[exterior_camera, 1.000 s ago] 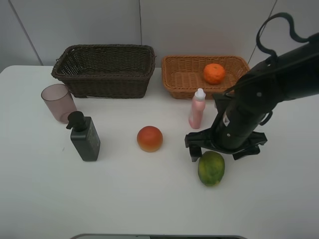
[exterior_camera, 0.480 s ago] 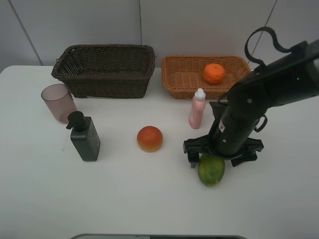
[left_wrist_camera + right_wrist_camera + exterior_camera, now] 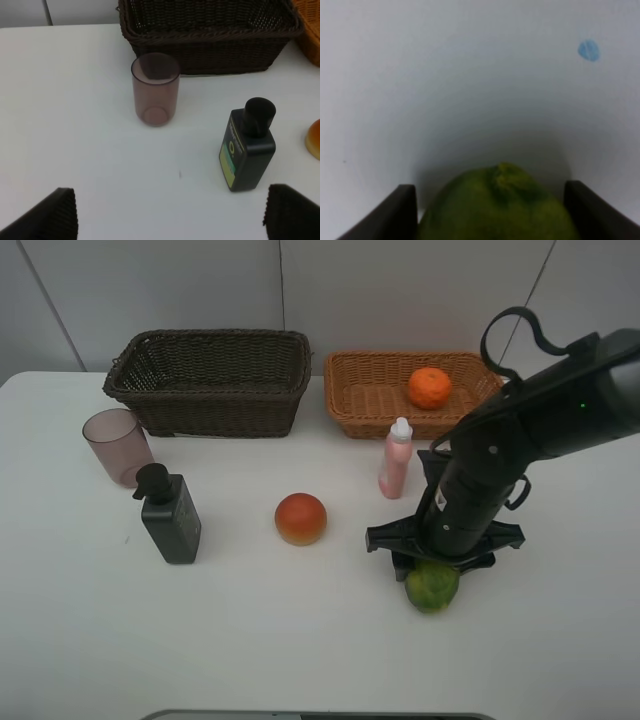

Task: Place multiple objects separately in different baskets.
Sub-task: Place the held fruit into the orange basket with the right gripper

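A green oval fruit (image 3: 432,586) lies on the white table at the front right. My right gripper (image 3: 438,560) is open right over it, one finger on each side; the right wrist view shows the fruit (image 3: 495,205) between the fingers. An orange (image 3: 430,387) sits in the light tan basket (image 3: 360,410). The dark brown basket (image 3: 210,380) stands to its left. A pink white-capped bottle (image 3: 396,460), a red-yellow fruit (image 3: 301,518), a dark pump bottle (image 3: 170,515) and a mauve cup (image 3: 117,445) stand on the table. My left gripper (image 3: 170,220) is open, back from the cup (image 3: 155,89) and the pump bottle (image 3: 247,145).
Both baskets stand along the table's back edge against the wall. The pink bottle is close behind my right arm. The left arm is out of the exterior view. A small blue mark (image 3: 589,50) is on the table past the green fruit.
My right gripper has come down and slightly forward over the green fruit, which is now half hidden beneath it. Nothing else has moved.
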`<state>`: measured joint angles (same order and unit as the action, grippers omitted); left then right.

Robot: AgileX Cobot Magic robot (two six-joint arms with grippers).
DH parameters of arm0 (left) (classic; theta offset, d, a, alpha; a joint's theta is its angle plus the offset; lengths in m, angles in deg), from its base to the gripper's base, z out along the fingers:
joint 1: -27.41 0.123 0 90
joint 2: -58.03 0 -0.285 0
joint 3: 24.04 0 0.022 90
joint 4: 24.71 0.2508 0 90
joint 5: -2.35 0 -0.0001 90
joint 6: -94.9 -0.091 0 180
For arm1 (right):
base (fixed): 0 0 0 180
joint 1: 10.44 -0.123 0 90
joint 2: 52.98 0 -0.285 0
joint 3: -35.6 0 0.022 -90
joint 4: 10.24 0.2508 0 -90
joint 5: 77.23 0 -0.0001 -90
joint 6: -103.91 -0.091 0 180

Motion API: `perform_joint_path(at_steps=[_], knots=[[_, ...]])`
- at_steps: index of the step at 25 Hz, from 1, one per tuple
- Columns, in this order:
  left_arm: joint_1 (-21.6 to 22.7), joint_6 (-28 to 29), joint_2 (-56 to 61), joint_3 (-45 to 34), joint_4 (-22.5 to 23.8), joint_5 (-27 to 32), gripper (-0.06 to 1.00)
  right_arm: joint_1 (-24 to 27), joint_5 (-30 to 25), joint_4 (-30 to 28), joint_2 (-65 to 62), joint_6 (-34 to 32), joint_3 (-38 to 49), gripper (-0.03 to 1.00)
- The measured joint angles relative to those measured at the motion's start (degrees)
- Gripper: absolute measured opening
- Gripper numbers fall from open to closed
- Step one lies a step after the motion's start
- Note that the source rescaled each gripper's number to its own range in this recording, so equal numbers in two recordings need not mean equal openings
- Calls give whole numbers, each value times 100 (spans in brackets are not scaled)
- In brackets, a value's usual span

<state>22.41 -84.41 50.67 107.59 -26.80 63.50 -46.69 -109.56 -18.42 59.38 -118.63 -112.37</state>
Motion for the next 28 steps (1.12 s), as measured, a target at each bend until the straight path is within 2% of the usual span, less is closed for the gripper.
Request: perform_joint_path(at_steps=[28], knots=[[0, 0, 0, 0, 0, 0, 96, 0, 63, 0, -62, -6, 0, 43]])
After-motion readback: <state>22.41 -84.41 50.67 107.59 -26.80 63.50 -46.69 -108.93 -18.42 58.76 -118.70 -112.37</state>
